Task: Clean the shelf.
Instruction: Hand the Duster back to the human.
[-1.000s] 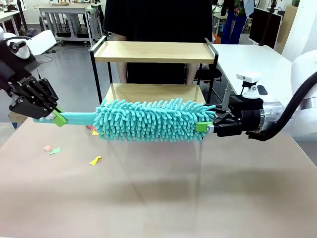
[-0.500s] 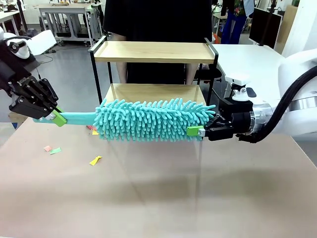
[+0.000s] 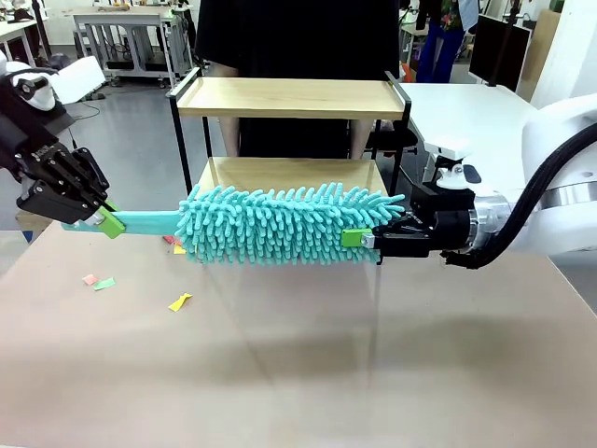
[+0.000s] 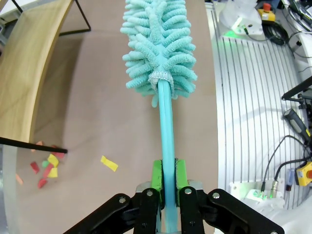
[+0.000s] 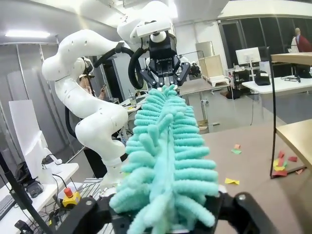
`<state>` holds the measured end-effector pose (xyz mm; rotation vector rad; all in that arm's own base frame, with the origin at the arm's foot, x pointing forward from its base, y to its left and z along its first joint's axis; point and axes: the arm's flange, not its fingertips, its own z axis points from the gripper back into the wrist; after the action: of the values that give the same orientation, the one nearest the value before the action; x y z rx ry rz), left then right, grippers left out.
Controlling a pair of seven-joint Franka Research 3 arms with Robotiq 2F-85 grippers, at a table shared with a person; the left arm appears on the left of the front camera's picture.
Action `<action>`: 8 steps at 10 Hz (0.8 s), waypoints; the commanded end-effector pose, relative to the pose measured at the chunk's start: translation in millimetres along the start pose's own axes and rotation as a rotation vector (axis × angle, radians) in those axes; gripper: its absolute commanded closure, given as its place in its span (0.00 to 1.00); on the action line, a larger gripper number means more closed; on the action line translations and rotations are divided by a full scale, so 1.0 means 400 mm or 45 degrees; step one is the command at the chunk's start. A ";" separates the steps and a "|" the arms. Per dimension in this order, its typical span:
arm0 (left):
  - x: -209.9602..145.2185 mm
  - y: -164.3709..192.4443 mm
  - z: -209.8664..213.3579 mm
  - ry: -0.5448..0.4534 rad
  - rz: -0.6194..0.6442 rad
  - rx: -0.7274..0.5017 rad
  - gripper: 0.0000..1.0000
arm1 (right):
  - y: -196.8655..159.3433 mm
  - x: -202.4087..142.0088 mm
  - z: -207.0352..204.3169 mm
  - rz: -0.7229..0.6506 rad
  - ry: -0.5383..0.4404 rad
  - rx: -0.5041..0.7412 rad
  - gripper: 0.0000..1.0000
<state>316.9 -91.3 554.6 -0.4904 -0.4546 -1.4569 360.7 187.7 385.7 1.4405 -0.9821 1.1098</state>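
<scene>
The shelf (image 3: 291, 98) stands at the desk's (image 3: 298, 373) far edge, and coloured paper scraps (image 3: 179, 301) lie near the desk's left edge, so the cleaning looks barely begun. The left gripper (image 3: 104, 217) is clamped on the teal duster's (image 3: 289, 224) handle; the right gripper (image 3: 362, 239) is closing on its fluffy tip. The duster's long axis runs level, left to right, head pointing right.

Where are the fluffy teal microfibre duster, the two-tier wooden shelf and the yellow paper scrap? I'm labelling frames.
Fluffy teal microfibre duster (image 3: 280, 224), front view, middle of its head.
Two-tier wooden shelf with black metal frame (image 3: 289, 97), front view, top board.
Yellow paper scrap (image 3: 179, 301), front view, its centre.
</scene>
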 end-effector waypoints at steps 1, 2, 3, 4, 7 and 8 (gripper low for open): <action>0.004 -0.003 0.003 -0.039 -0.024 -0.006 0.87 | -0.012 0.000 -0.006 0.029 -0.051 0.020 1.00; 0.004 -0.003 0.003 -0.039 -0.024 -0.006 0.87 | -0.010 -0.002 -0.004 0.042 -0.050 0.024 1.00; 0.004 -0.003 0.003 -0.039 -0.024 -0.006 0.87 | -0.010 -0.003 -0.003 0.052 -0.047 0.026 1.00; 0.004 -0.003 0.003 -0.039 -0.024 -0.006 0.87 | -0.009 -0.004 -0.004 0.061 -0.052 0.034 1.00; 0.004 -0.003 0.003 -0.039 -0.024 -0.006 0.87 | -0.009 -0.006 -0.003 0.086 -0.033 0.051 1.00; 0.004 -0.003 0.003 -0.039 -0.024 -0.006 0.87 | -0.010 -0.007 -0.001 0.087 -0.032 0.059 1.00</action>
<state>316.8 -90.9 554.4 -0.4914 -0.4536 -1.4575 359.8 188.8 381.9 1.4607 -1.0128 1.1408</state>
